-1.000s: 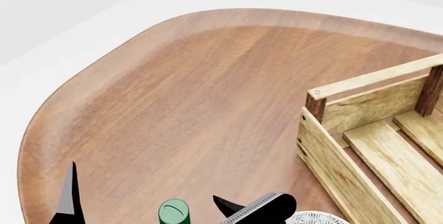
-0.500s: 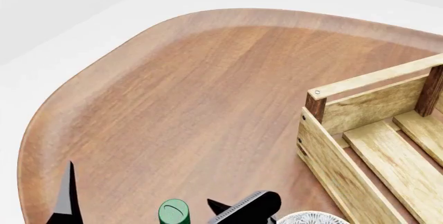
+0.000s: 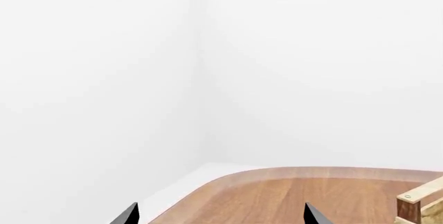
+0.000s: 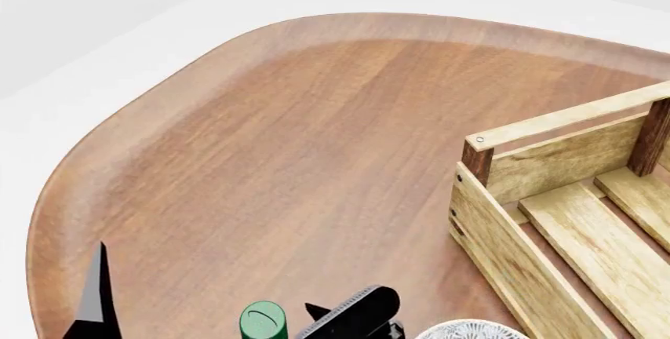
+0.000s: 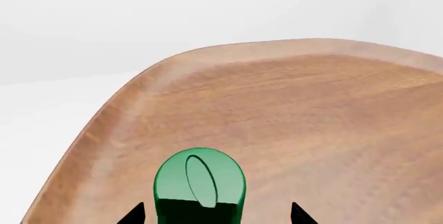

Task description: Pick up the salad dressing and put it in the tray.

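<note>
The salad dressing [image 4: 262,321] stands at the near edge of the wooden table [image 4: 293,143]; only its round green cap shows. In the right wrist view the cap [image 5: 199,181] sits between the two dark fingertips of my right gripper [image 5: 216,214], which is open, with a gap on each side. In the head view the right gripper's finger [image 4: 354,313] is just right of the cap. The tray [image 4: 566,221], a light wood crate with dark corner posts, stands at the right. My left gripper [image 3: 220,216] is open and empty, left of the bottle; its finger [image 4: 97,292] shows in the head view.
A white-grey patterned bowl [image 4: 469,329] peeks in at the bottom edge, between the right gripper and the crate. The table's rounded edge [image 4: 63,174] curves along the left and far sides. The crate's corner [image 3: 415,203] shows in the left wrist view.
My right gripper has moved left toward the green cap and lower in the head view. My left finger has shifted slightly left. The bottle has not moved.
</note>
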Tool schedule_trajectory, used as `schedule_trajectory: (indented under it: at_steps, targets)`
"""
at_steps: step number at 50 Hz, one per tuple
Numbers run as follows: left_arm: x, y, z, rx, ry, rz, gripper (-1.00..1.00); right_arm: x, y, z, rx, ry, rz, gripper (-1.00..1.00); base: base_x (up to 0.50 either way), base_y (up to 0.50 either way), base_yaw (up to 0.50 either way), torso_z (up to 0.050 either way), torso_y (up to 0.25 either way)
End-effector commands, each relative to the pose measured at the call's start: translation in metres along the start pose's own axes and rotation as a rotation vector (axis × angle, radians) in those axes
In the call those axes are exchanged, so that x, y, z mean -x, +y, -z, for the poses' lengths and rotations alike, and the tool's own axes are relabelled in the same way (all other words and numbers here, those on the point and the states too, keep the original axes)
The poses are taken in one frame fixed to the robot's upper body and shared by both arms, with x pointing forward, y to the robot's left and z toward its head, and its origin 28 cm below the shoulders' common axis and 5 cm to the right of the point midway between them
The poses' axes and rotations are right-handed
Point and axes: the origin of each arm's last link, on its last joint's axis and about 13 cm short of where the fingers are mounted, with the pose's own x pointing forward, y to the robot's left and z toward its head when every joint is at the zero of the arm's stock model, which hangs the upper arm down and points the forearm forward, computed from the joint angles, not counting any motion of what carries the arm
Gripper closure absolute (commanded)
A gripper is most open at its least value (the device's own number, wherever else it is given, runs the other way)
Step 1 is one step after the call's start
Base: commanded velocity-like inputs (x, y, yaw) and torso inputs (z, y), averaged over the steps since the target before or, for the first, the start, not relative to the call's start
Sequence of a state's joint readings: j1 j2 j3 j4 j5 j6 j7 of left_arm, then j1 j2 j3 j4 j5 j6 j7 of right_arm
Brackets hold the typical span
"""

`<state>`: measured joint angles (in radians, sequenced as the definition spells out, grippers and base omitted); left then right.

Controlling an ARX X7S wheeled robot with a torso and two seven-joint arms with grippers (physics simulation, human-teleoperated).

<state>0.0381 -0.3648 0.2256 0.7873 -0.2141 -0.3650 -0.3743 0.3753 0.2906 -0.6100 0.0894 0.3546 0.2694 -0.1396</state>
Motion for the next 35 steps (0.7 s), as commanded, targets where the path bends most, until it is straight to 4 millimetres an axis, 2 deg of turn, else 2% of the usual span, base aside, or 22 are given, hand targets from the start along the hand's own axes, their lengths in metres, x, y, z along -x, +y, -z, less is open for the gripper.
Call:
schedule_trajectory:
  at_steps: [1, 10, 16, 17, 28, 35]
  targets:
    - [-0.001, 0.003, 0.000, -0.006, -0.005, -0.014, -1.00, -0.010, 0.004, 0.004, 0.041, 0.019, -0.032, -1.00, 0.00, 0.00, 0.00, 0.000, 0.000]
    - [-0.001, 0.004, 0.001, -0.002, -0.003, -0.018, -1.00, -0.014, 0.010, 0.006, 0.060, 0.023, -0.061, -1.00, 0.00, 0.00, 0.00, 0.000, 0.000]
    - [-0.001, 0.004, 0.002, -0.001, -0.002, -0.018, -1.00, -0.017, 0.007, 0.008, 0.050, 0.024, -0.036, -1.00, 0.00, 0.00, 0.00, 0.000, 0.000]
    - [-0.001, 0.004, 0.002, -0.001, -0.002, -0.018, -1.00, -0.018, 0.005, 0.008, 0.046, 0.023, -0.022, 1.00, 0.00, 0.00, 0.00, 0.000, 0.000]
    - [0.000, 0.004, 0.002, -0.003, -0.003, -0.015, -1.00, -0.015, 0.000, 0.002, 0.032, -0.004, 0.016, 1.00, 0.00, 0.00, 0.00, 0.000, 0.000]
    - [-0.001, 0.004, 0.001, -0.003, -0.004, -0.016, -1.00, -0.007, 0.000, -0.011, 0.029, -0.040, 0.029, 1.00, 0.00, 0.00, 0.00, 0.000, 0.001]
